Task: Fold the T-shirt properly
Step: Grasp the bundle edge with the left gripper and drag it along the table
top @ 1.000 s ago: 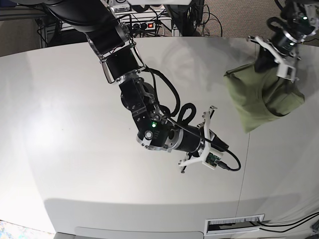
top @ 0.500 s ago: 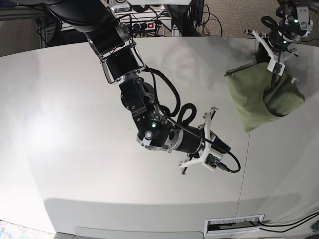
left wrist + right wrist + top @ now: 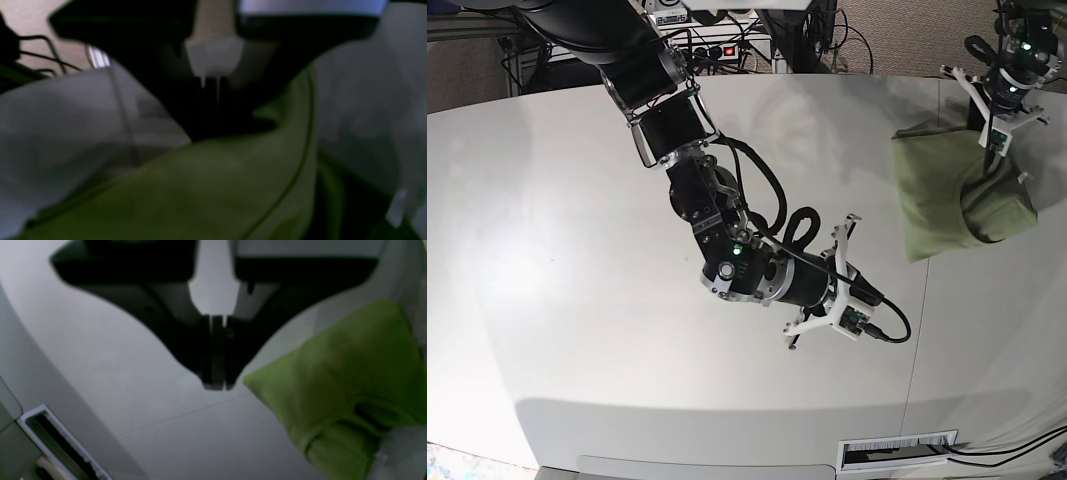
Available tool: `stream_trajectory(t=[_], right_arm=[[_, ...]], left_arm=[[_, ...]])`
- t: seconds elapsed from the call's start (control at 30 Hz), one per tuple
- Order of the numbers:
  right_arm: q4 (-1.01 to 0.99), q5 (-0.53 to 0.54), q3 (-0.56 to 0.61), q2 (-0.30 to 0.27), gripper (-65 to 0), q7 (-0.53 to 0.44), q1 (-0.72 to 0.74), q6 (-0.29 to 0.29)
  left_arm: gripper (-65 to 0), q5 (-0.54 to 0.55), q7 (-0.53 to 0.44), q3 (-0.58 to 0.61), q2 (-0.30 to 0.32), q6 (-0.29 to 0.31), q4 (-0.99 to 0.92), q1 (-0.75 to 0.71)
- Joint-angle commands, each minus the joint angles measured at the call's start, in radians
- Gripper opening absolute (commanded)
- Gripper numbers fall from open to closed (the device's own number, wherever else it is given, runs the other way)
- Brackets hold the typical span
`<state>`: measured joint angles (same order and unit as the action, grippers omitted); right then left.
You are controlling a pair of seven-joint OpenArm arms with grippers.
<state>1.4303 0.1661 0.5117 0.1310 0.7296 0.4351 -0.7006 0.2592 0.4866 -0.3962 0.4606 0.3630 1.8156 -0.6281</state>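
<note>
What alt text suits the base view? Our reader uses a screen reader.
A folded olive-green cotton T-shirt lies at the white table's far right under the shut left gripper. The right gripper, shut and empty, hangs mid-table.

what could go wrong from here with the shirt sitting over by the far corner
1. The T-shirt lies bunched near the table edge, so a tug could drag it off.
2. The left claw, shut and right at the cloth, may snag a layer and undo the fold.
3. The right claw is shut and apart from the shirt, so nothing pins the far side.
</note>
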Motion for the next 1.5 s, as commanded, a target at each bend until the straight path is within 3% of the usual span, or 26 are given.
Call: stream_trajectory(t=[0.0,0.3,0.4,0.63,0.8,1.13,1.23,1.37,1.47], right_arm=[[0.014,0.017,-0.003,0.010,-65.0,-0.021,0.031,0.002],[0.014,0.017,-0.003,0.010,-65.0,0.001,0.031,0.002],[0.014,0.017,-0.018,0.010,-65.0,0.020,0.031,0.002],[0.014,0.029,-0.147,0.010,-65.0,0.041,0.031,0.002],[0.014,0.053,-0.234,0.010,-65.0,0.057,0.031,0.002],[0.014,0.054,-0.245,0.010,-65.0,0.082,0.031,0.002],[0.014,0.054,-0.245,0.010,-65.0,0.090,0.031,0.002],[0.014,0.054,-0.245,0.010,-65.0,0.104,0.031,0.002],[0.015,0.054,-0.245,0.010,-65.0,0.105,0.031,0.002]], left_arm=[[-65.0,0.005,-0.036,-0.007,0.026,-0.007,-0.004,0.005],[-65.0,-0.005,-0.043,-0.005,0.069,0.007,-0.115,0.163],[-65.0,0.000,-0.043,-0.005,0.072,0.051,-0.118,0.212],[-65.0,0.033,-0.063,-0.005,0.072,0.085,-0.121,0.266],[-65.0,0.001,-0.021,-0.005,0.072,0.078,-0.121,0.242],[-65.0,-0.107,0.002,-0.005,0.100,-0.053,-0.121,0.123],[-65.0,-0.138,-0.045,-0.005,0.108,-0.094,-0.123,0.125],[-65.0,-0.151,-0.039,-0.005,0.108,-0.106,-0.127,0.135],[-65.0,-0.151,-0.094,-0.005,0.107,-0.105,-0.161,0.151]])
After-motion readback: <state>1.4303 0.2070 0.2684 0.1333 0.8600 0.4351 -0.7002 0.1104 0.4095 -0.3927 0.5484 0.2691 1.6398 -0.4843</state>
